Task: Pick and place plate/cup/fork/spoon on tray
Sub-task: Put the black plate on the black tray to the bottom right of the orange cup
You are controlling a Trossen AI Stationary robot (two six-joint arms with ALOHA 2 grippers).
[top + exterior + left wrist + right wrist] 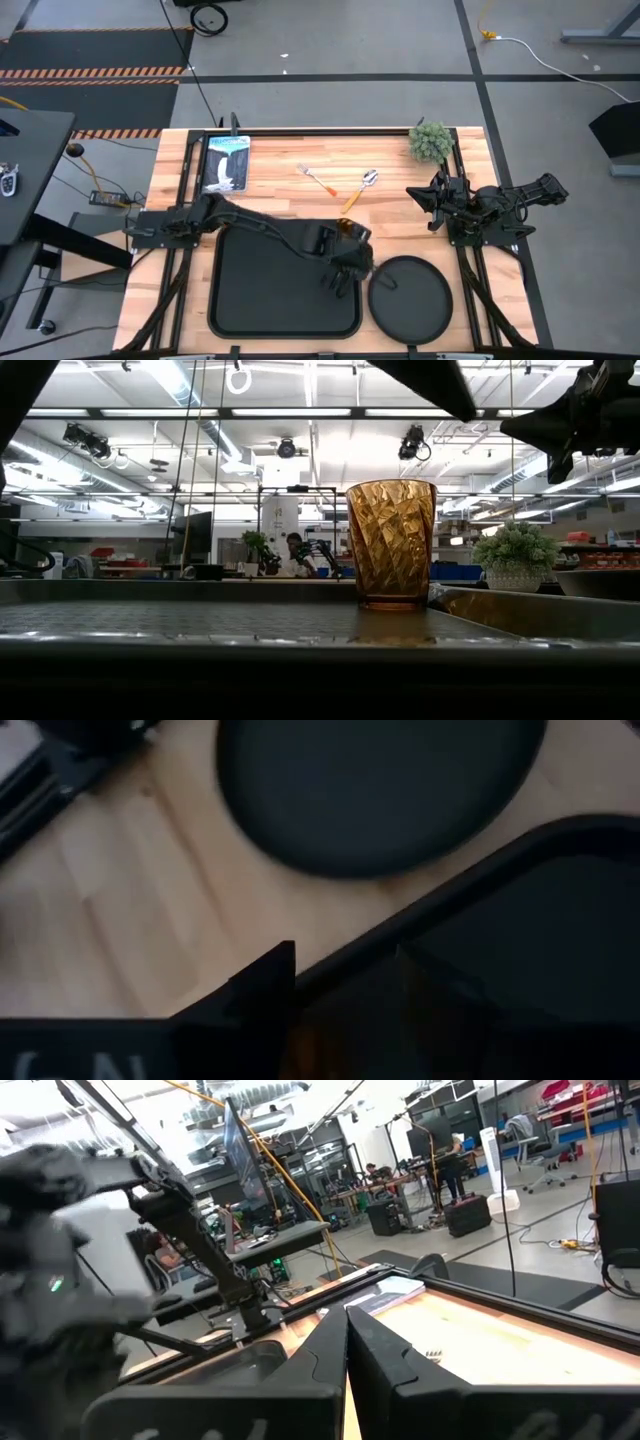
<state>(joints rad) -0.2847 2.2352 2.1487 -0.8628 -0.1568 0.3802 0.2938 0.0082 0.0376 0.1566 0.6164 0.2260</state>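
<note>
The amber cup (391, 543) stands upright on its base on the black tray (250, 300), near the tray's far right corner; it also shows in the high view (352, 229). My left gripper (345, 262) hovers open just above the cup and touches nothing. A dim amber glow shows low between its fingers in the left wrist view (345, 970). The black plate (410, 297) lies on the table right of the tray. The fork (318, 180) and the spoon (360, 188) lie on the wood at the far middle. My right gripper (346, 1355) is shut and empty at the table's right (432, 200).
A small potted plant (430, 141) stands at the far right, close to my right gripper. A white booklet (226, 165) lies at the far left. Bare wood lies between the cutlery and the tray's far rim (470, 880).
</note>
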